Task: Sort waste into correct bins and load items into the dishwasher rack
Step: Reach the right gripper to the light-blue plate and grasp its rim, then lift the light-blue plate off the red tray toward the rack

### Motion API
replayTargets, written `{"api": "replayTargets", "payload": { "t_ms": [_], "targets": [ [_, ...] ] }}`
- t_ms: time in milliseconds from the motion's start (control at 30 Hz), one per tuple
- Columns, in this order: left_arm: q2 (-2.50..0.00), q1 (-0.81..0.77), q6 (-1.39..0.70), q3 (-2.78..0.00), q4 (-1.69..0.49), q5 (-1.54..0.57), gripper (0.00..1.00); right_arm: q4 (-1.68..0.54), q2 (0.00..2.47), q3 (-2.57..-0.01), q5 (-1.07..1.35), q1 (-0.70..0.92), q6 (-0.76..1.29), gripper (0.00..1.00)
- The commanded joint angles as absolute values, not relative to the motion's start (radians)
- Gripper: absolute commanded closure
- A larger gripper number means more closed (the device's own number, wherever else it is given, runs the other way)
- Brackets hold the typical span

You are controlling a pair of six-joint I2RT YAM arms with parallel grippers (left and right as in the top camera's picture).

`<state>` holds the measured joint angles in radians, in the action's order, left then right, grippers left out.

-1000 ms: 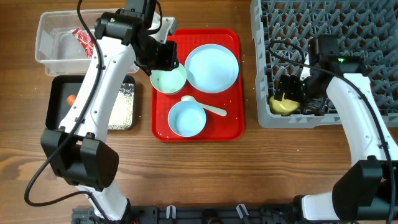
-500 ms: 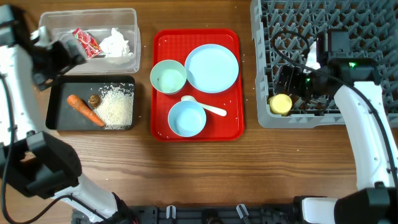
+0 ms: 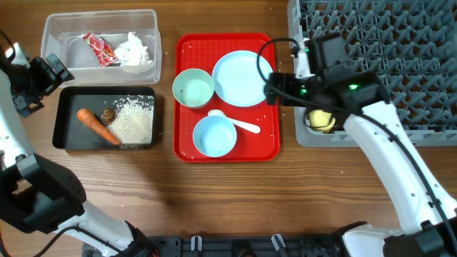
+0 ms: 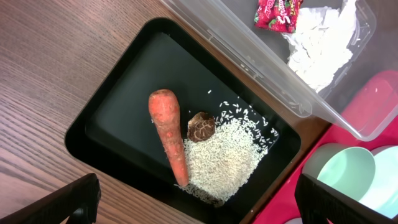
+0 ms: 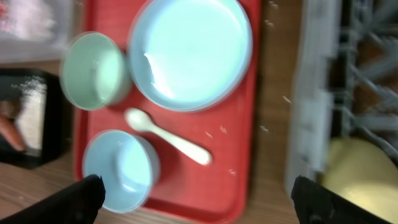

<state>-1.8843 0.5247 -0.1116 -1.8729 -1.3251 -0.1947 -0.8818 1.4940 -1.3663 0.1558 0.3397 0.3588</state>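
My left gripper (image 3: 48, 74) hangs with its jaws spread wide and nothing between them, above the black tray (image 4: 106, 106), where an orange carrot (image 4: 166, 134) lies close beside a small brown morsel (image 4: 201, 126) and touching the edge of a patch of loose white rice (image 4: 227, 152). Just beyond the tray from those fingers stands the clear tub (image 4: 249, 59), holding the red wrapper (image 4: 278, 11) beside the crumpled tissue (image 4: 320, 46). My right gripper (image 3: 273, 90), likewise spread and empty, hovers over the right-hand edge of the red serving tray (image 5: 233, 155). Under it and out ahead sit the light-blue plate (image 5: 189, 53), the pale-green bowl (image 5: 93, 70) and the light-blue bowl (image 5: 118, 169), with the white spoon (image 5: 168, 138) lying between them. Just off to that gripper's right side, the yellow cup (image 5: 357, 168) rests inside the grey dishwasher rack (image 3: 400, 43).
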Motion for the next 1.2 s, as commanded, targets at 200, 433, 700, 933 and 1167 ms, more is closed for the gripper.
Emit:
{"api": "replayTargets", "payload": {
  "t_ms": [200,433,700,933,1167],
  "targets": [
    [-1.846,0.525,-0.113,-1.879,-1.325,-0.189,0.0,-0.706,1.853,-1.423,0.088,0.394,0.614,0.0],
    [-1.846,0.525,-0.113,-1.879,-1.325,-0.189,0.0,-0.693,2.059,-1.475,0.101,0.393,0.684,0.21],
    [-1.846,0.525,-0.113,-1.879,-1.325,-0.189,0.0,-0.581,2.127,-1.475,0.08,0.393,0.757,0.82],
    [-1.846,0.525,-0.113,-1.879,-1.325,-0.189,0.0,-0.435,2.18,-1.474,0.014,0.393,0.788,0.92],
    [-1.846,0.525,-0.113,-1.879,-1.325,-0.189,0.0,-0.384,2.186,-1.475,-0.004,0.392,0.782,0.96]
  ]
}}
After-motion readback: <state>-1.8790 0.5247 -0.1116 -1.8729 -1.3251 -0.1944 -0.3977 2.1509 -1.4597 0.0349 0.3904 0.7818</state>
